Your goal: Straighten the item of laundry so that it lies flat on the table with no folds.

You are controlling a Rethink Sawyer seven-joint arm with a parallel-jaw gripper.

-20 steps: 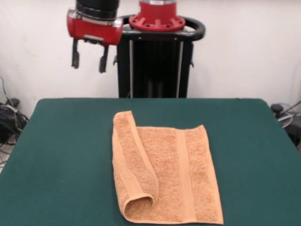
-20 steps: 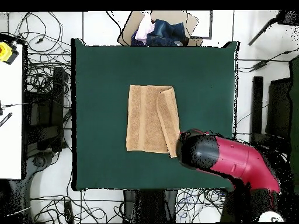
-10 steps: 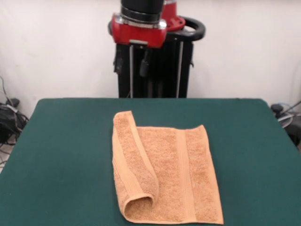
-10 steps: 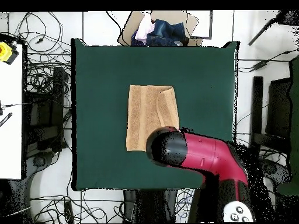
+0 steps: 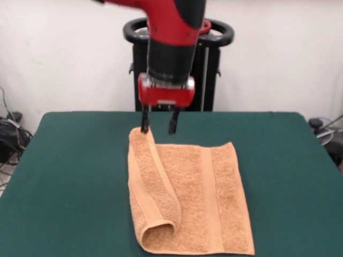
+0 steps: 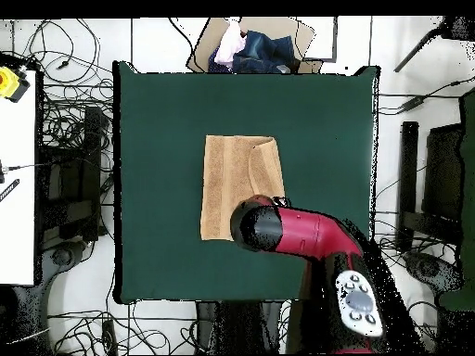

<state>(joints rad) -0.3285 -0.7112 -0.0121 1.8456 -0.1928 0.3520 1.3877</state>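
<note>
Peach towel (image 5: 187,201) is lying near the middle of the green table (image 5: 75,176), its long axis running from the table's far side toward the front camera. One long edge is folded over onto the rest, forming a rolled flap (image 5: 153,187) along the front view's left. Seen from the front, the gripper (image 5: 159,126) is hanging with jaws apart, its tips just over the flap's far corner. From overhead, the red arm (image 6: 297,236) is covering that corner and hiding the gripper.
</note>
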